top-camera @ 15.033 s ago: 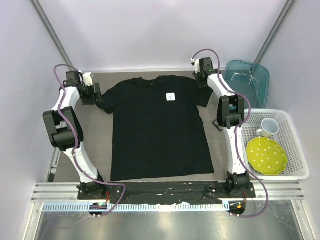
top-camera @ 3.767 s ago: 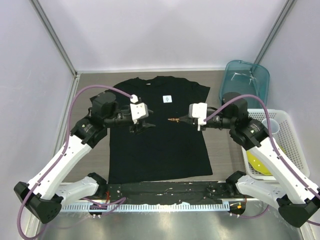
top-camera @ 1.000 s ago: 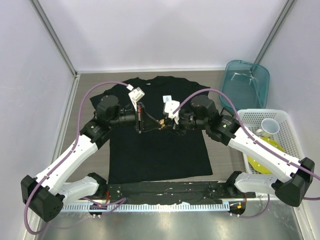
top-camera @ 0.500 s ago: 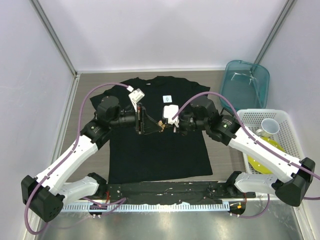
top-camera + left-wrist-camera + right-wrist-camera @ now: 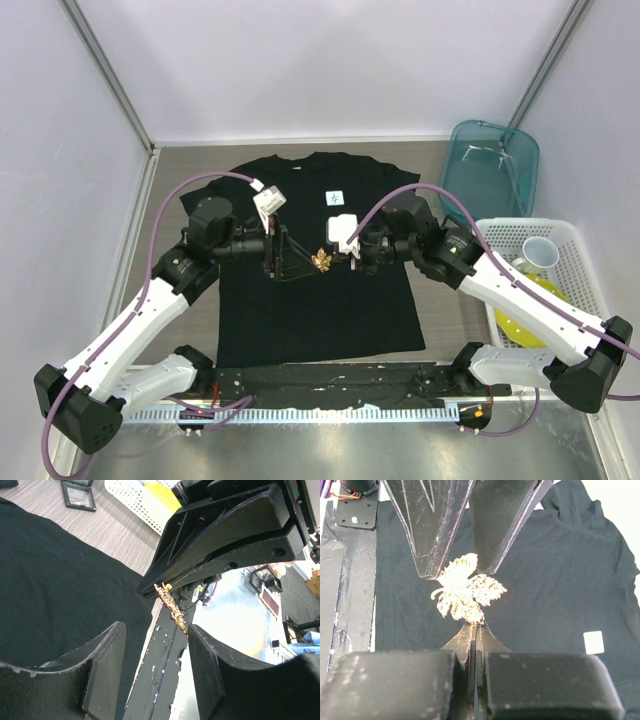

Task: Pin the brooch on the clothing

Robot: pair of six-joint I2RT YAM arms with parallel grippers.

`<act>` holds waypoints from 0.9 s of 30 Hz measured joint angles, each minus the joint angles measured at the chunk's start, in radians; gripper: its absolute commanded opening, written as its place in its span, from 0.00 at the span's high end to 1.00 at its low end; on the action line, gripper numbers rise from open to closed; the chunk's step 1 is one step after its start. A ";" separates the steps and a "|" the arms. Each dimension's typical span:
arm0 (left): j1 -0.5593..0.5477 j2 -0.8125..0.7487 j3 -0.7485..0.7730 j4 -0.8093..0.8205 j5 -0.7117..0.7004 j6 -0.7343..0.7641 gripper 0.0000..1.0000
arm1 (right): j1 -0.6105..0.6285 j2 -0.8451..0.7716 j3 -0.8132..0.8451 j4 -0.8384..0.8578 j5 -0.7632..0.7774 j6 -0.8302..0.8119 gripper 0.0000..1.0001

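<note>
Start at the left of the clothing (image 5: 300, 310), the black T-shirt lying flat on the desk (image 5: 170, 160) with its neck at the far side. Your left gripper (image 5: 157, 628) reaches in over the shirt's left chest, and its fingers (image 5: 102, 665) stand apart. In the left wrist view you see a clear gap between them, with nothing clamped.

Over the middle of the shirt's chest, on the near side of the small white label (image 5: 336, 197), you find the brooch (image 5: 323, 260). The leaf-shaped pin hangs in that gap between the left fingers, and its golden side is turned to the right wrist camera. It is held up off the cloth, not pinned to it.

Just right of it, over the shirt's right chest, your right gripper (image 5: 476, 630) has its fingers pressed together on the brooch's lower edge, so the pin is carried by this arm alone.

Off the shirt's right side sits a white basket (image 5: 590, 300) holding a white cup (image 5: 540, 255) and a yellow plate (image 5: 515, 325). Beyond the shirt's right sleeve stands a teal bin (image 5: 495, 165).
</note>
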 measured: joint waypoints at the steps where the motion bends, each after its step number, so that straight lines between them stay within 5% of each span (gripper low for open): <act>1: 0.000 0.001 0.001 -0.005 0.005 0.002 0.42 | 0.000 0.001 0.004 -0.004 -0.003 -0.003 0.99; 15: 0.012 0.074 0.075 -0.054 0.111 -0.071 0.35 | 0.014 0.024 0.032 -0.074 -0.006 -0.052 0.99; 27: 0.027 0.128 0.098 -0.065 0.112 -0.122 0.46 | 0.037 0.037 0.051 -0.114 -0.004 -0.101 0.99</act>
